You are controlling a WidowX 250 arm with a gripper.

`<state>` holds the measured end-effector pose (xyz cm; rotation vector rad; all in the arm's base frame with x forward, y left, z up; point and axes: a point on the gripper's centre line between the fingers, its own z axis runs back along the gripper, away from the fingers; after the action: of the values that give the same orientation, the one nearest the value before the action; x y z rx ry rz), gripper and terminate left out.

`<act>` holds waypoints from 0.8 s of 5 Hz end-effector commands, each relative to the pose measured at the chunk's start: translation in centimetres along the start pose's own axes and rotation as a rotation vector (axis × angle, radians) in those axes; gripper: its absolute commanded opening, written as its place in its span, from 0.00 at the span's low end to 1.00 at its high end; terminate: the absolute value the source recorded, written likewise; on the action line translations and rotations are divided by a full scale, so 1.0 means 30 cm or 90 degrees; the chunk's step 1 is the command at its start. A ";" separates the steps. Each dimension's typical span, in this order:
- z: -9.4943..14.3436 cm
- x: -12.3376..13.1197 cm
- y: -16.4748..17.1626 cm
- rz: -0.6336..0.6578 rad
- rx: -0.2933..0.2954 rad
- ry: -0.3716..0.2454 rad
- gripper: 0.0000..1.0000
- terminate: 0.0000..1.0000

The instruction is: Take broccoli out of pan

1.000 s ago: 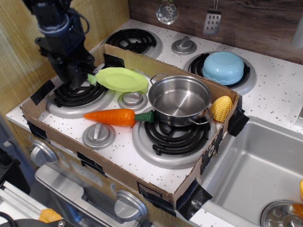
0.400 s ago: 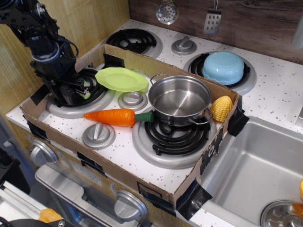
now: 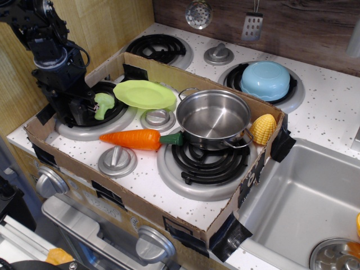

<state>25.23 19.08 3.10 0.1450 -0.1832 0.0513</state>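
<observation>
While lying on the far-left burner, looking light, stiff: broccoli; gripper beside, jaw state unclear; pan empty.

We see a light-green bumpy toy broccoli, a shiny steel pan, an orange carrot, and a white black-speckled surface.

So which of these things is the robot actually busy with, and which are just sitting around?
Part of the job:
broccoli, lying on the front-left burner
pan, steel, nothing in it
tool, right beside the broccoli

Just lying about:
carrot
corn
green plate
blue bowl
cardboard box
</observation>
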 end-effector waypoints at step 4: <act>0.274 0.133 -0.089 -0.017 0.034 -0.068 1.00 0.00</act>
<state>28.06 15.23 9.67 0.1739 -0.2434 0.0252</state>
